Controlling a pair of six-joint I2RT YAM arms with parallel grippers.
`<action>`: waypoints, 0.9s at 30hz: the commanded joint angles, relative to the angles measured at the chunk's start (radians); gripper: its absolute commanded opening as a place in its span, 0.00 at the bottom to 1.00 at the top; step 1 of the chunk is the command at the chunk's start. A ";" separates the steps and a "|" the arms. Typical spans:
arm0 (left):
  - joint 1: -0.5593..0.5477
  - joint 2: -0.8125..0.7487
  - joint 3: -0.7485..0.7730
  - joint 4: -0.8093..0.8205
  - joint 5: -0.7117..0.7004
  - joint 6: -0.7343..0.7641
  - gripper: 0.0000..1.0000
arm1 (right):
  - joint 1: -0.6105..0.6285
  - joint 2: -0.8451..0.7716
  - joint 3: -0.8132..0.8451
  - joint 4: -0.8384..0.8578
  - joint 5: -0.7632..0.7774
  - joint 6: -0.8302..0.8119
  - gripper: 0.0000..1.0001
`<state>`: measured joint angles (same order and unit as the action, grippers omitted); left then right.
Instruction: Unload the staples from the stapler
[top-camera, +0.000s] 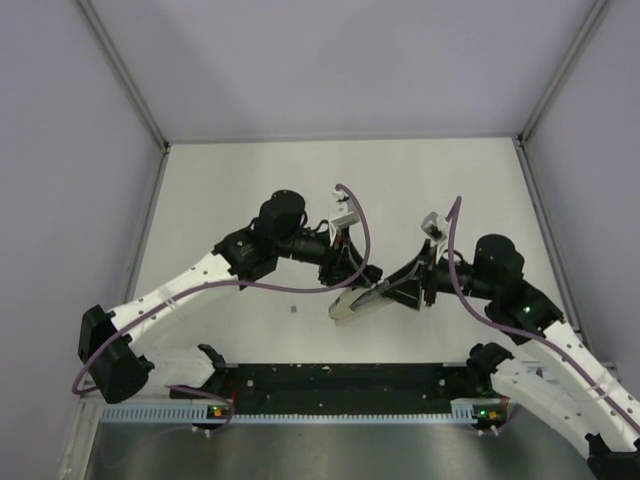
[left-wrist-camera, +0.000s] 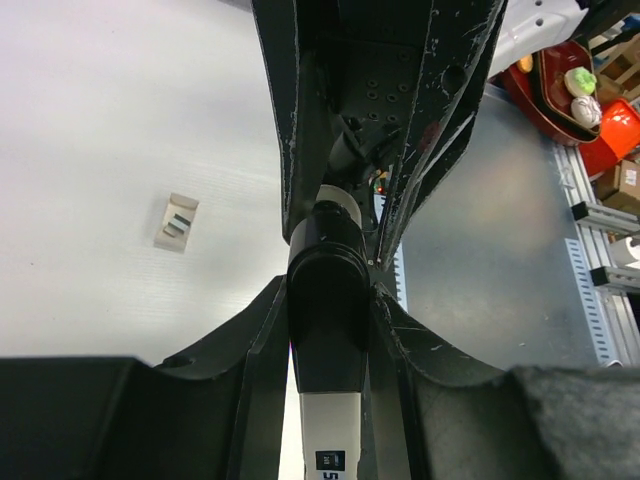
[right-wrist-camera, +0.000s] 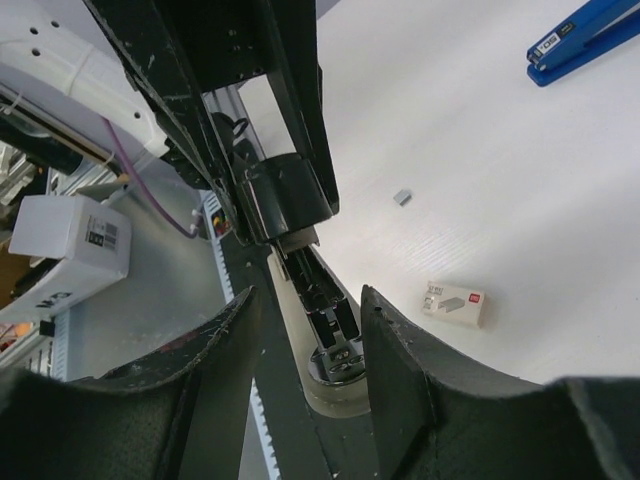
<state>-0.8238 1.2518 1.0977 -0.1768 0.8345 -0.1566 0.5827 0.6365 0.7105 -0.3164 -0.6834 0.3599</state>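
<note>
Left gripper (left-wrist-camera: 330, 300) clamped on the stapler (top-camera: 350, 305), right gripper (right-wrist-camera: 308, 300) partly open at its opened magazine end; staples (top-camera: 293, 309) loose on table (top-camera: 400, 180) at stapler's 9 o'clock; emptying judged underway, next: tip out any remainder.

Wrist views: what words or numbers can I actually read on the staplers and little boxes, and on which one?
Nothing reads clearly.
Black-and-cream stapler, dark label: one cut-off character, perhaps "5".
Blue stapler, white label: blurred.
Small whitish cardboard box: print too small.
Larger white box, barcode sticker: too small.
</note>
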 joint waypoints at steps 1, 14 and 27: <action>0.034 -0.061 -0.005 0.210 0.092 -0.086 0.00 | 0.022 -0.029 -0.040 0.051 -0.027 0.023 0.45; 0.161 -0.126 -0.128 0.574 0.012 -0.372 0.00 | 0.037 -0.060 -0.190 0.203 -0.033 0.165 0.45; 0.206 -0.104 -0.173 0.845 -0.233 -0.570 0.00 | 0.065 0.020 -0.307 0.440 -0.033 0.281 0.44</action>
<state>-0.6388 1.1622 0.9215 0.3923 0.7635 -0.6502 0.6159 0.6121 0.4423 0.0017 -0.6819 0.5720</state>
